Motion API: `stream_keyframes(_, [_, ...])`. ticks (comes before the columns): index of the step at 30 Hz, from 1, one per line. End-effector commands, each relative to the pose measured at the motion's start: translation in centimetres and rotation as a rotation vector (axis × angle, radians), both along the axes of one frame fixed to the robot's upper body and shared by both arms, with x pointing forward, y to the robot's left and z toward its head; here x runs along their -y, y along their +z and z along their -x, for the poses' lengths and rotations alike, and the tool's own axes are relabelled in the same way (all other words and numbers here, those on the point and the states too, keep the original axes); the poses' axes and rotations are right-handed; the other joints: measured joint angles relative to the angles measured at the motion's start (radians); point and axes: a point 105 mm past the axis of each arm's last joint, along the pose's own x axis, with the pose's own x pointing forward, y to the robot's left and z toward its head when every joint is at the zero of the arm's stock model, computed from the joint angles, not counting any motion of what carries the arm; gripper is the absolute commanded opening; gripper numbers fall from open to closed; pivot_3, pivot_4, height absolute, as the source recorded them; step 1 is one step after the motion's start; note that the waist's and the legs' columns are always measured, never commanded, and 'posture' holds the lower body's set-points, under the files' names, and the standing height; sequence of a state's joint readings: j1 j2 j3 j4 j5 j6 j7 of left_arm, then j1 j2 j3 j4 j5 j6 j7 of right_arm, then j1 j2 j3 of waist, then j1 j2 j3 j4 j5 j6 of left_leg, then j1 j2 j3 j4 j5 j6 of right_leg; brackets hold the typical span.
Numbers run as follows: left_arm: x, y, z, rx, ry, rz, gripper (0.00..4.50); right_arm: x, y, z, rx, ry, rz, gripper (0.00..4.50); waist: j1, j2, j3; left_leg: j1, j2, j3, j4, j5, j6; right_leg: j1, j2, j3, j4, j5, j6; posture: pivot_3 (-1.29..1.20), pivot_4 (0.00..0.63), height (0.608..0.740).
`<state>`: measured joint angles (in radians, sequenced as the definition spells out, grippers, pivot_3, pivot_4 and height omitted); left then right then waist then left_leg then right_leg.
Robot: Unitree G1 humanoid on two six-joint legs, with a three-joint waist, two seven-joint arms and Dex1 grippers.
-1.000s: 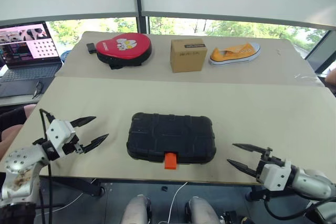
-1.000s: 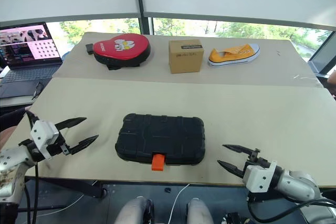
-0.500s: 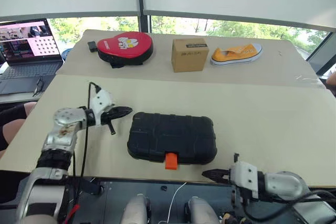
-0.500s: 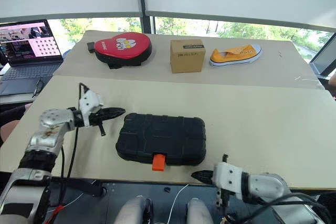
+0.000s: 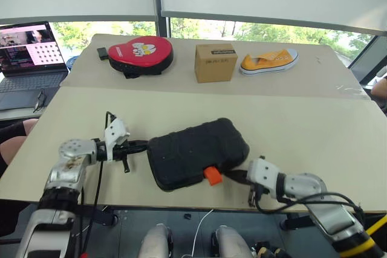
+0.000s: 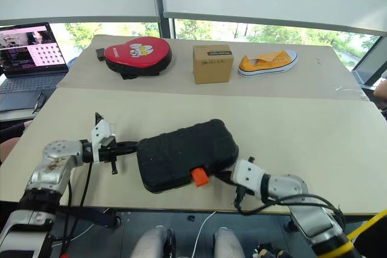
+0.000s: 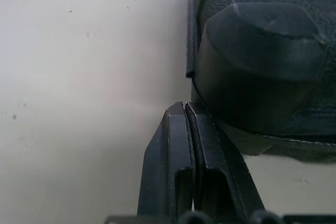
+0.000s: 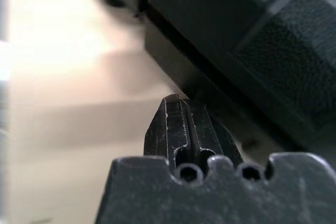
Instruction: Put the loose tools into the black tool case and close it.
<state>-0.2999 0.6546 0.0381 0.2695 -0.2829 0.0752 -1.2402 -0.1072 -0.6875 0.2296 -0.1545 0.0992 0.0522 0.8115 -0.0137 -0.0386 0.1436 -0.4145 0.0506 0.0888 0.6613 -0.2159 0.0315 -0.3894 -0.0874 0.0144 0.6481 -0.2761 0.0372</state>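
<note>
A black tool case (image 5: 196, 154) lay closed on the front part of a pale beige table (image 5: 302, 125), near the edge closest to the robot. It sat skewed, its left end nearer the front edge and its right end angled away toward the far side. A small orange latch (image 5: 212, 175) stuck out from its front side.

The left gripper (image 5: 143, 145) reached in from the left, low over the table, with its two black fingers (image 7: 181, 150) pressed flat together and nothing between them. Its tip sat against the left end of the case; in the left wrist view the tip met the rounded corner of the textured shell, though actual contact was hard to confirm from that close angle.

The right gripper (image 5: 234, 174) came in from the right along the front edge of the table. Its fingers (image 8: 181, 127) were likewise clenched tight on nothing. The tip lay at the lower front rim of the case, just beside the orange latch on its right.

Along the far side of the table stood three items in a row, well apart from the case: a red padded pouch (image 5: 140, 54) with a cartoon print on the left, a small cardboard box (image 5: 215, 62) in the middle, and an orange sneaker (image 5: 269, 61) with a white sole on the right. An open laptop (image 5: 27, 52) with a lit screen sat on a separate surface off the table's far left corner.
</note>
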Motion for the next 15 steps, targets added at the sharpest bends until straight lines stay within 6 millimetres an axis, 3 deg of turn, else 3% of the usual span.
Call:
stream_keyframes(1, [1.4, 1.3, 1.1, 0.052, -0.035, 0.051, 0.11, 0.1, 2.4, -2.2, 0.124, -0.044, -0.043, 0.0, 0.001, 0.0, 0.0, 0.0, 0.0, 0.0, 0.0, 0.0, 0.0, 0.0, 0.0, 0.0, 0.0, 0.0, 0.0, 0.0, 0.15, 0.74])
stream_keyframes(5, [1.4, 2.1, 1.7, 0.065, 0.039, 0.127, 0.11, -0.1, 2.4, -3.8, 0.146, -0.069, -0.055, 0.0, 0.003, 0.001, 0.001, -0.001, 0.0, -0.001, 0.0, 0.0, 0.0, -0.001, -0.001, -0.001, 0.0, 0.0, 0.0, 0.0, 0.15, 0.74])
stream_keyframes(11, [-2.6, 3.7, 2.4, 0.016, 0.096, 0.09, 0.11, 1.5, 2.6, -3.7, 0.116, -0.094, -0.066, 0.0, 0.001, 0.001, 0.001, -0.001, 0.0, -0.001, 0.0, 0.0, 0.0, -0.001, -0.002, -0.001, 0.0, 0.0, 0.0, 0.0, 0.15, 0.74])
stream_keyframes(13, [-2.5, 5.1, 2.7, -0.036, 0.038, 0.103, 0.11, 2.3, 2.6, -2.8, 0.086, -0.088, -0.075, 0.0, 0.003, 0.002, 0.002, -0.001, 0.0, -0.001, -0.001, 0.0, 0.0, -0.001, -0.002, -0.001, 0.0, 0.0, 0.0, 0.0, 0.15, 0.74])
stream_keyframes(15, [-0.5, 7.1, 2.6, -0.077, -0.061, 0.127, 0.11, 3.0, 2.6, -1.7, 0.054, -0.09, -0.09, 0.0, 0.015, 0.003, 0.002, -0.001, -0.001, -0.001, -0.001, 0.0, 0.0, 0.0, -0.003, -0.003, 0.0, 0.0, 0.0, 0.0, 0.15, 0.74])
